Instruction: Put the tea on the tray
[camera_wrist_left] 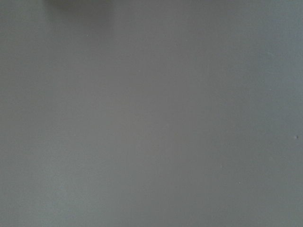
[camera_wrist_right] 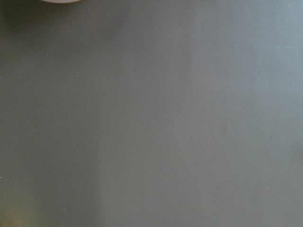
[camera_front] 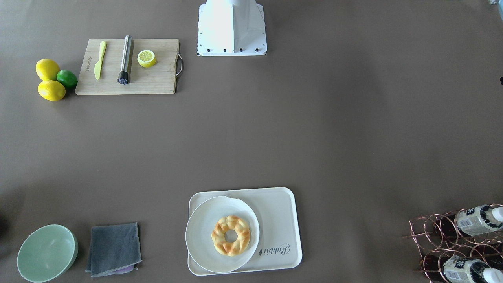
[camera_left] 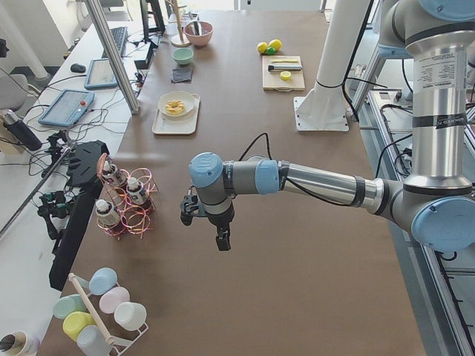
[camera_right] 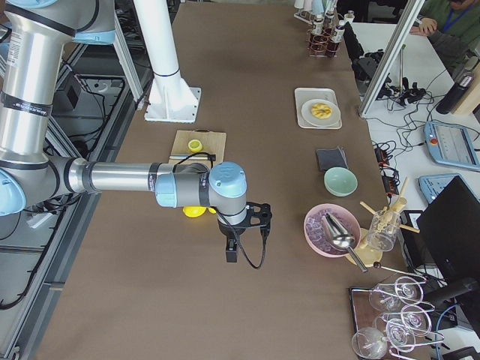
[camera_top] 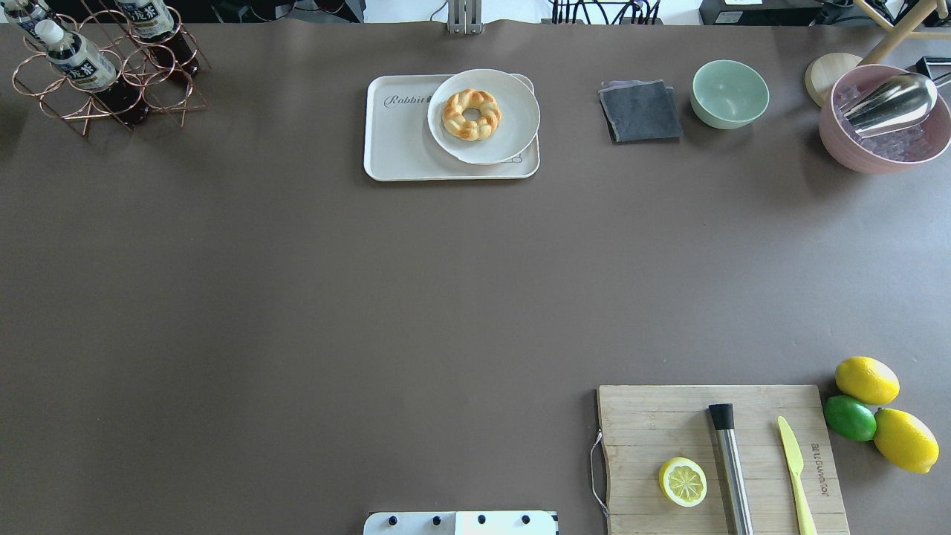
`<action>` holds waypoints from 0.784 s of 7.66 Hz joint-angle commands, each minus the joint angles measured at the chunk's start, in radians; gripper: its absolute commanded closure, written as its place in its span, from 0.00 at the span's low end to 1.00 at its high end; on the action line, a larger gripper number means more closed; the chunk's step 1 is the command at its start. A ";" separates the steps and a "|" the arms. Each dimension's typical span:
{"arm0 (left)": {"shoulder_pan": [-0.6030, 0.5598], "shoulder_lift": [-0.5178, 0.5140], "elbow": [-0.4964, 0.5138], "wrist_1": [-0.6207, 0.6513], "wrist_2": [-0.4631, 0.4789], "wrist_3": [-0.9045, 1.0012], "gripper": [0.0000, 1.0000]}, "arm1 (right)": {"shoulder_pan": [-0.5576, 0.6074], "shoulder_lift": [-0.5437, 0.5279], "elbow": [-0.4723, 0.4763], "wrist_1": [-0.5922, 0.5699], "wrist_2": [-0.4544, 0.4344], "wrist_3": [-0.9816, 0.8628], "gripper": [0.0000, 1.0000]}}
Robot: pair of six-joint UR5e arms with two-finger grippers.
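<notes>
On the brown table (camera_top: 297, 297), clear plastic tea bottles (camera_top: 74, 59) lie in a copper wire rack (camera_top: 85, 113); a round white plate (camera_top: 514, 96) half-covers the cream tray (camera_top: 401, 148); left gripper (camera_left: 222, 241), right gripper (camera_right: 232, 252): width unclear.

You are looking at the tea (camera_top: 78, 59), a small clear bottle of dark reddish-brown liquid with a white cap and a white-and-black label. It is lying tilted in a copper wire rack (camera_top: 167, 74) at the bench's (camera_top: 446, 297) far left corner, among like bottles. The tray (camera_top: 401, 152), cream-white with rounded corners and "Rabbit" lettering, is sitting flat near the far edge, well apart to the rack's right.
</notes>
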 commanded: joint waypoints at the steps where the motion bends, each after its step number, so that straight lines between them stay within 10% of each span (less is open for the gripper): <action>1: 0.000 0.002 -0.003 0.000 0.000 0.000 0.00 | 0.001 0.001 0.002 0.000 -0.009 0.008 0.00; 6: 0.000 0.002 -0.003 0.000 -0.002 0.000 0.00 | 0.001 0.010 0.011 0.003 -0.002 0.003 0.00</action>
